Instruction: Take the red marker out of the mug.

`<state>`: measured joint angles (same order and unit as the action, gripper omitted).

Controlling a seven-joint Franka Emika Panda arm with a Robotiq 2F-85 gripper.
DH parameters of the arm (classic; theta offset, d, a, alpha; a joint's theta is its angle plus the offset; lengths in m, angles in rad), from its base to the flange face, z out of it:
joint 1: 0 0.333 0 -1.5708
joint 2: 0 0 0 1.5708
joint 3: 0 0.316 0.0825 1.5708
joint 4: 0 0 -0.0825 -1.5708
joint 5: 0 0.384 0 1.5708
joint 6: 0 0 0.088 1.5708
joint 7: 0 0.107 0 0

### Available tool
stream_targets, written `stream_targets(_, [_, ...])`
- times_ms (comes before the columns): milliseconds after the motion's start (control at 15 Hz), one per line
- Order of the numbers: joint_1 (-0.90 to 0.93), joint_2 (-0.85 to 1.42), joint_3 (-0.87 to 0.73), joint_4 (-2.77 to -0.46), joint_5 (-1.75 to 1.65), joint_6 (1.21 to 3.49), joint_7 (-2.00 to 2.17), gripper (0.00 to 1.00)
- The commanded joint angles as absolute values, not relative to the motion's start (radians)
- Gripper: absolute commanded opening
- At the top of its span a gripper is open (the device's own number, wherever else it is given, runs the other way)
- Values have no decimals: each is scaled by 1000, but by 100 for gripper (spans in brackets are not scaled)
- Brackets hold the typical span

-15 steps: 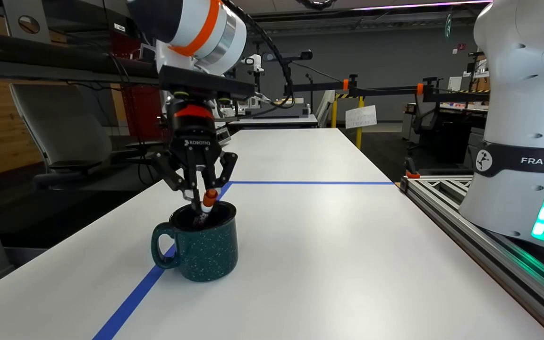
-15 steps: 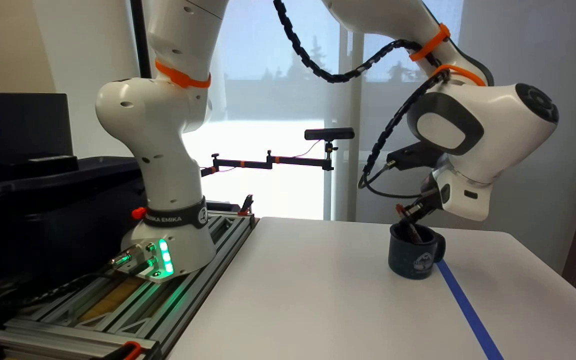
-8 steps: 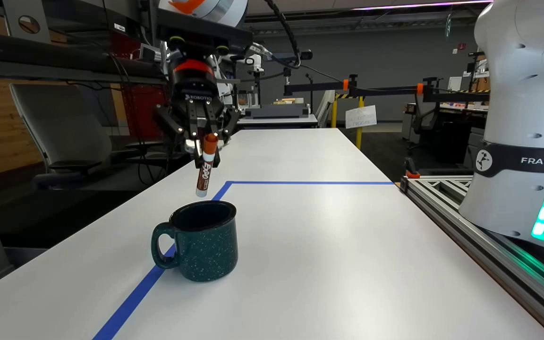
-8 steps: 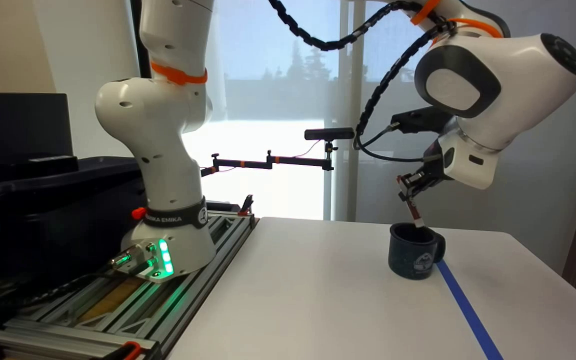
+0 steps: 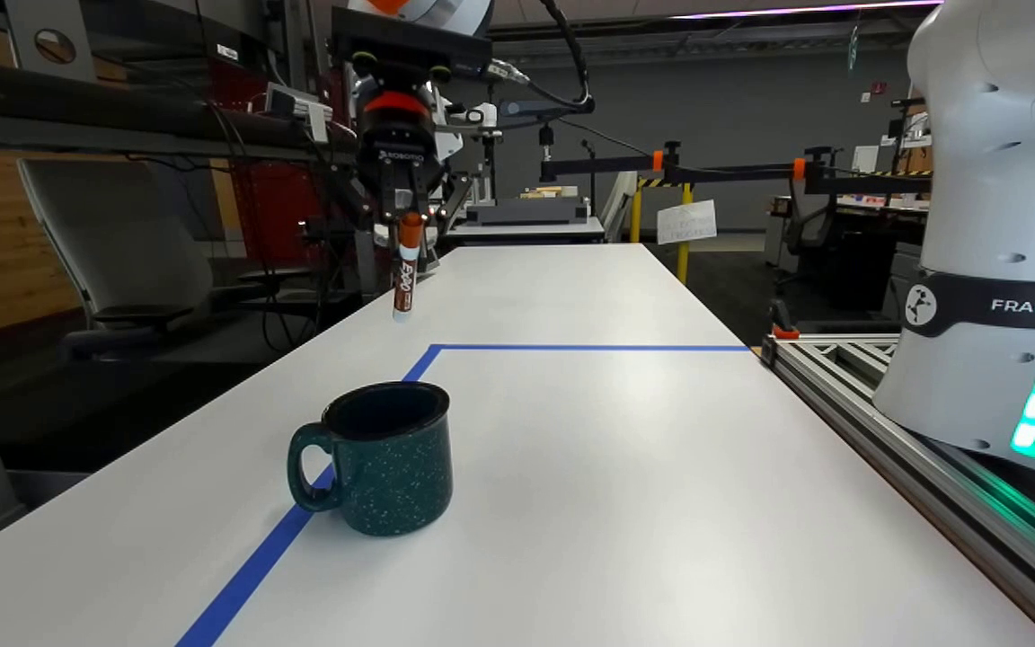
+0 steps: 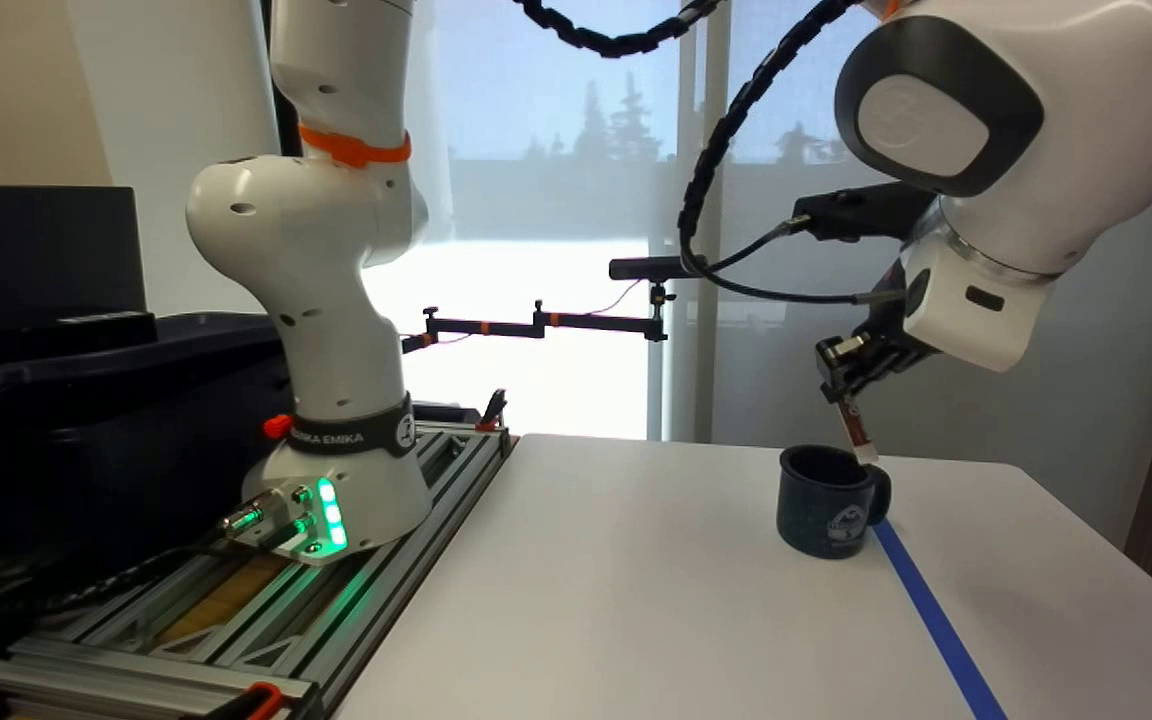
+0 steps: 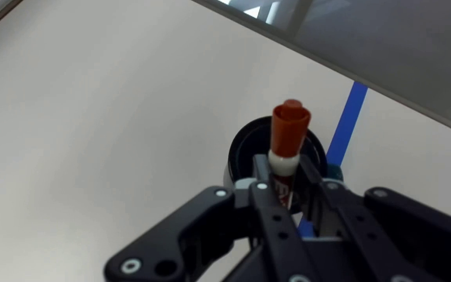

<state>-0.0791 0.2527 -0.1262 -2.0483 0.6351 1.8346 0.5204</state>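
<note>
The red marker has an orange-red cap, a white collar, an EXPO label and a pale lower end. My gripper is shut on it just below the cap, one finger on each side. The marker hangs slightly tilted, cap up, in the air outside the mug. The dark teal speckled mug stands upright on the table, its inside dark with nothing seen in it. In an exterior view the marker's pale end overlaps the mug's rim by the handle. In the wrist view the mug lies behind the marker and fingers.
The white table carries blue tape lines; the mug stands beside one. The robot base is mounted on a metal frame at the table's side. A grey chair stands beyond the table's edge.
One second ago the marker was inside the mug between the fingers. Half a second ago it was lifted above the rim. Now gripper and marker have moved farther sideways from the mug, which stayed put.
</note>
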Motion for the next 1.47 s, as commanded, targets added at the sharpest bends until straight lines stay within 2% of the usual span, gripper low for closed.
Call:
stream_targets(0, [-90,259,-141,-2117,598,1923,464,5])
stream_targets(867, [-123,379,-115,-2257,540,2273,184,5])
stream_targets(1400, [-138,395,-65,-2309,547,2373,59,5])
